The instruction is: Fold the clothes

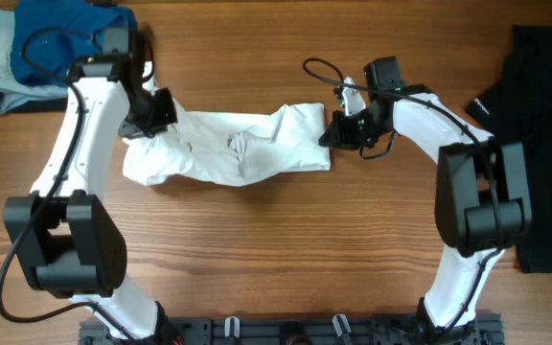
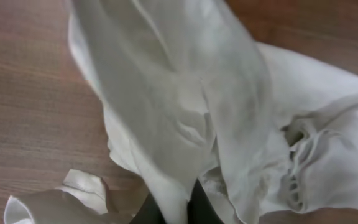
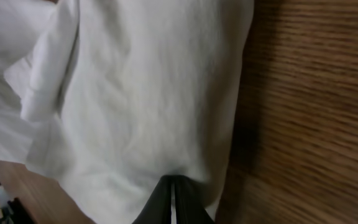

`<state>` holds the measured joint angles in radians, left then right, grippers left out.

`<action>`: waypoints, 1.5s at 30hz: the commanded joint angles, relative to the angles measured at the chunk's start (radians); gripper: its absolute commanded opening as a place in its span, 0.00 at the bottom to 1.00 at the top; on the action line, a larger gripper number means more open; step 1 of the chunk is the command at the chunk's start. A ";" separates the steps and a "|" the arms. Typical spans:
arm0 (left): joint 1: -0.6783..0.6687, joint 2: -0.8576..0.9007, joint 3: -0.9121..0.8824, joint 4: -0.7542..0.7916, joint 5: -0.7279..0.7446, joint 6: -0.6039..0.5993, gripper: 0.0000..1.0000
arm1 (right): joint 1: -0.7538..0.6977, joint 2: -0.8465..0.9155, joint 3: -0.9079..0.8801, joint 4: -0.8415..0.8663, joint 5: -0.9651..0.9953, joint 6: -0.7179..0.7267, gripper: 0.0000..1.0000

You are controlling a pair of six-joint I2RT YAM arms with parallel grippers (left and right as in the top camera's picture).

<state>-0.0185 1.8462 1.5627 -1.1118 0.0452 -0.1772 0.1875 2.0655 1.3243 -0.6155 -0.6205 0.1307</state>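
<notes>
A white garment (image 1: 242,146) lies bunched in a long strip across the middle of the table; no black print shows on it. My left gripper (image 1: 158,113) is shut on its left end, with cloth pinched between the fingers in the left wrist view (image 2: 174,208). My right gripper (image 1: 336,129) is shut on its right edge, the fingers closed on a thin fold (image 3: 173,202). The white cloth fills both wrist views (image 2: 229,112) (image 3: 142,106). A black garment (image 1: 535,115) with a small white logo lies at the right edge.
A pile of blue and grey clothes (image 1: 41,53) sits at the back left corner. The wooden table (image 1: 286,249) stretches bare in front of the white garment. A black rail (image 1: 295,331) runs along the near edge.
</notes>
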 commanded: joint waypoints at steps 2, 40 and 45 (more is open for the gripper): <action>-0.089 -0.023 0.041 -0.016 -0.013 0.016 0.04 | 0.010 0.052 -0.011 0.014 -0.047 0.000 0.04; -0.486 0.075 0.060 0.319 0.103 -0.247 0.04 | -0.129 -0.085 0.013 0.287 -0.303 0.190 0.04; -0.489 0.075 0.060 0.346 0.103 -0.250 0.04 | -0.290 -0.285 0.014 0.372 -0.305 0.291 0.04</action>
<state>-0.4976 1.9152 1.5993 -0.7940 0.1295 -0.4065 -0.0048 1.9503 1.3182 -0.2623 -0.8673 0.3302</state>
